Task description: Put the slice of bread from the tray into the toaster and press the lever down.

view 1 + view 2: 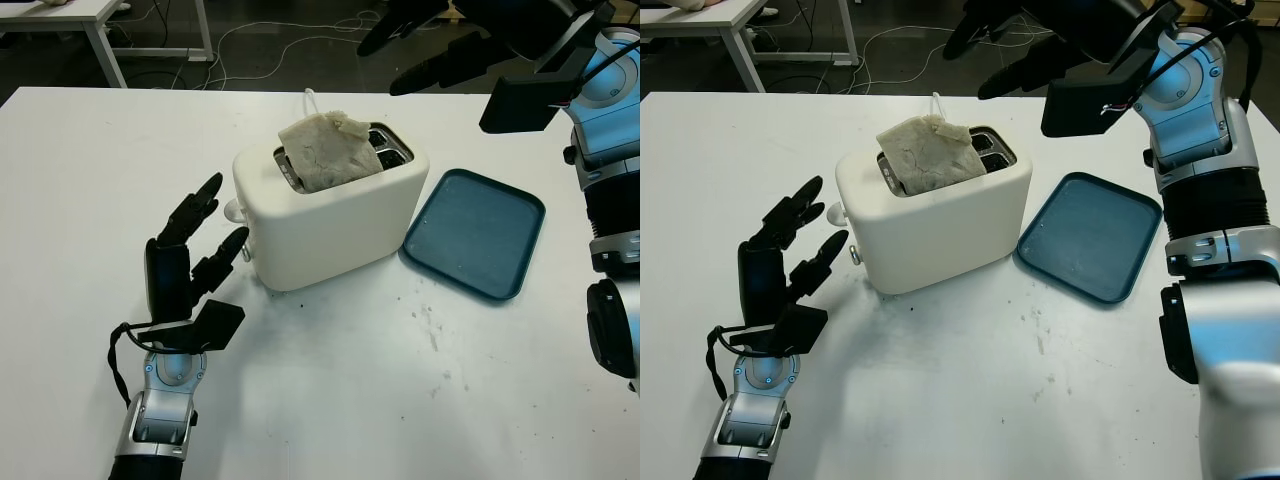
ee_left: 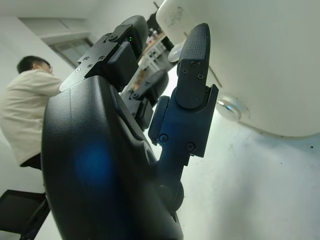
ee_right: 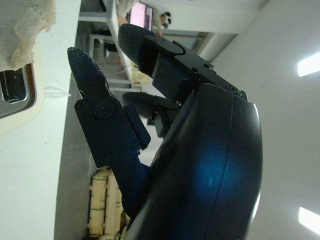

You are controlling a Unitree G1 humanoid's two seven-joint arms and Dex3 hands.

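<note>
White table: bread slice leans in toaster slot; lever faces nearer left hand, open; right hand raised, open.

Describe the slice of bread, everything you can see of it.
The slice of bread is pale beige with a rough, crumbly surface and ragged corners. It stands tilted in the near slot of the cream toaster, its lower part inside and most of it sticking up above the top. No hand touches it; the blue tray beside the toaster no longer holds it.

A white table carries a cream toaster beside a blue tray.
</note>
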